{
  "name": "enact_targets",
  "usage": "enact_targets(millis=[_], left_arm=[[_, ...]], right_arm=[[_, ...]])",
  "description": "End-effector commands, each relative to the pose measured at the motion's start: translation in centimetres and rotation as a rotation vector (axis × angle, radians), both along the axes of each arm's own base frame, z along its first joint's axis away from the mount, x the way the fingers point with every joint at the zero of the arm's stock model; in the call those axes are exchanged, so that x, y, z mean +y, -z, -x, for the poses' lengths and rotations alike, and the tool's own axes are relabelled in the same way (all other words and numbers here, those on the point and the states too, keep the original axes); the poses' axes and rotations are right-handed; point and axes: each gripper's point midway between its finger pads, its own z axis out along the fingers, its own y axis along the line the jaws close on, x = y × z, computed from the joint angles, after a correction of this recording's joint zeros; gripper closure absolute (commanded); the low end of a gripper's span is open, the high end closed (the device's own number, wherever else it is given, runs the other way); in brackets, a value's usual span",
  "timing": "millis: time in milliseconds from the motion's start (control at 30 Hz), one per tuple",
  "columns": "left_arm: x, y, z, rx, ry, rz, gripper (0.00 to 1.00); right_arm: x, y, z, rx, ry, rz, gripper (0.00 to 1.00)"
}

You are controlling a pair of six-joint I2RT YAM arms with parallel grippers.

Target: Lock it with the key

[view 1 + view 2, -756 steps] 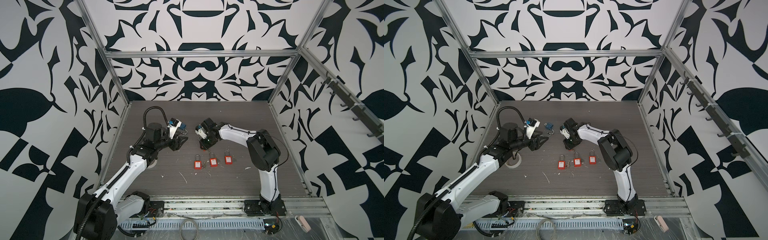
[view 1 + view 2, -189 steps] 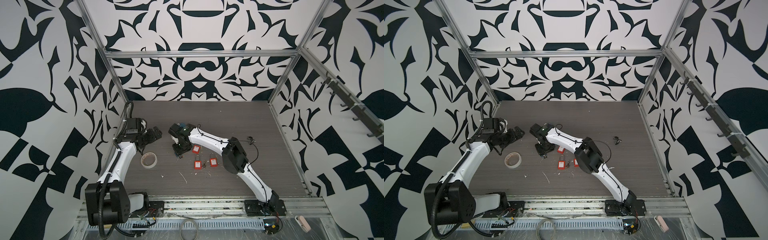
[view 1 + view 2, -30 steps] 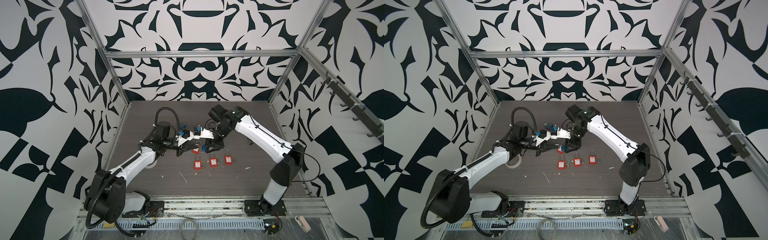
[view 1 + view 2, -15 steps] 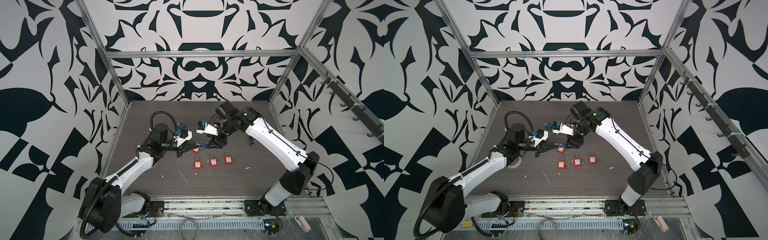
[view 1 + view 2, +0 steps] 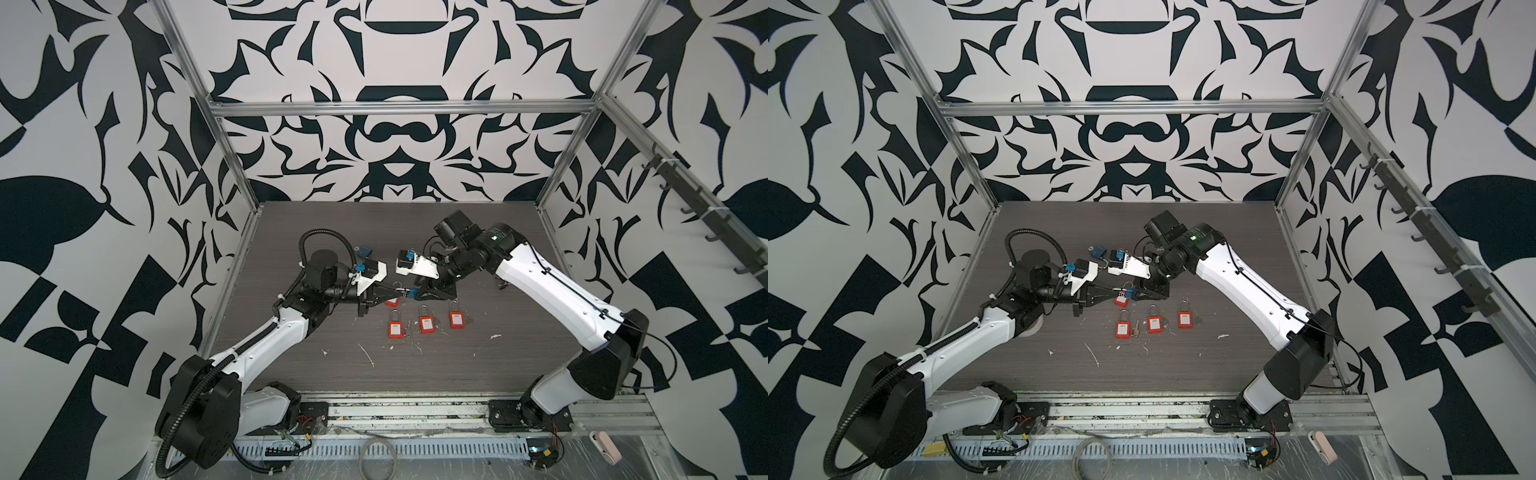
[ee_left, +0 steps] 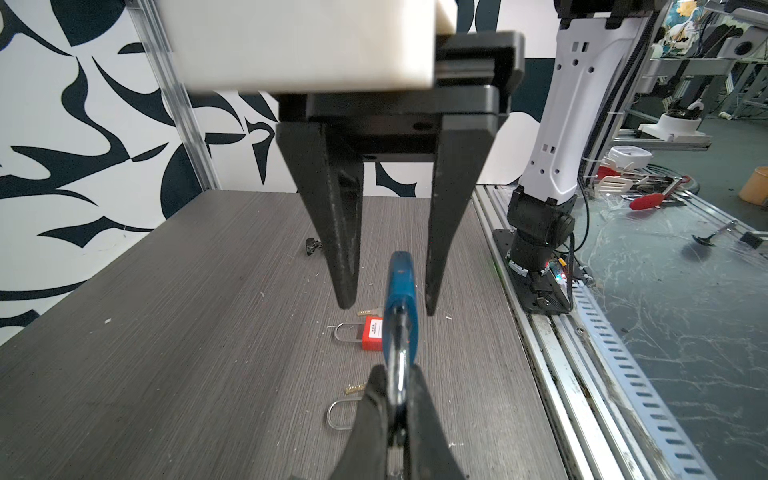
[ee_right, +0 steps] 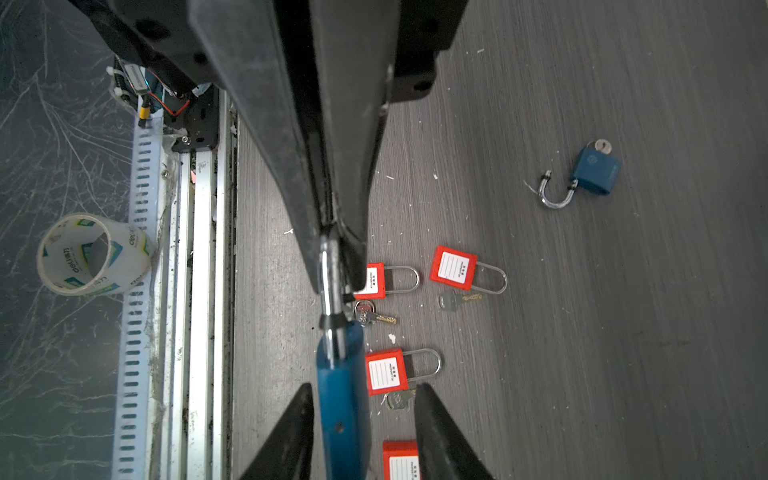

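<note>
**Blue padlock held off the surface between the two grippers, mid-scene.**

Far side, left of centre: a second blue padlock (image 7: 596, 170) lies with its shackle sprung open and a key in its base. The left gripper (image 7: 332, 245) is clamped tight on the steel shackle (image 6: 398, 374) of the blue padlock (image 7: 343, 399). The padlock's long axis runs left to right, with the shackle to the left. Its smooth blue body points right into the right gripper (image 6: 387, 308). That gripper's tapered black fingers stand partly apart on either side of the body, with a gap showing, so it is not gripping. The right arm is judged nearer the keyhole end. No key is visible in this padlock. On the near side of the grey wood-grain surface (image 5: 478, 365) lie red padlocks (image 5: 426, 324) and loose brass keys (image 7: 376, 318).
</note>
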Motion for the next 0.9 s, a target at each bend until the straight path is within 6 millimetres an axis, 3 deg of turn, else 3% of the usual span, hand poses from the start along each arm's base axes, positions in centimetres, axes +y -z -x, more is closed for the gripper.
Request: enact_targets(millis=[0, 233, 667, 867], left_arm=[[-0.2, -0.8, 0.5, -0.027, 0.009, 0.028, 1.00], [-0.4, -0.8, 0.8, -0.027, 0.016, 0.024, 1.00], [-2.6, -0.2, 2.4, -0.079, 0.040, 0.007, 1.00], [-3.2, -0.1, 2.9, -0.056, 0.055, 0.024, 1.00]], right_arm=[[0.7, -0.7, 0.2, -0.002, -0.016, -0.052, 0.68], [0.7, -1.5, 0.9, -0.016, -0.064, -0.071, 0.90], [2.8, -4.6, 1.6, -0.016, -0.125, -0.245, 0.96], [3.8, -5.8, 0.5, -0.070, -0.113, -0.313, 0.96]])
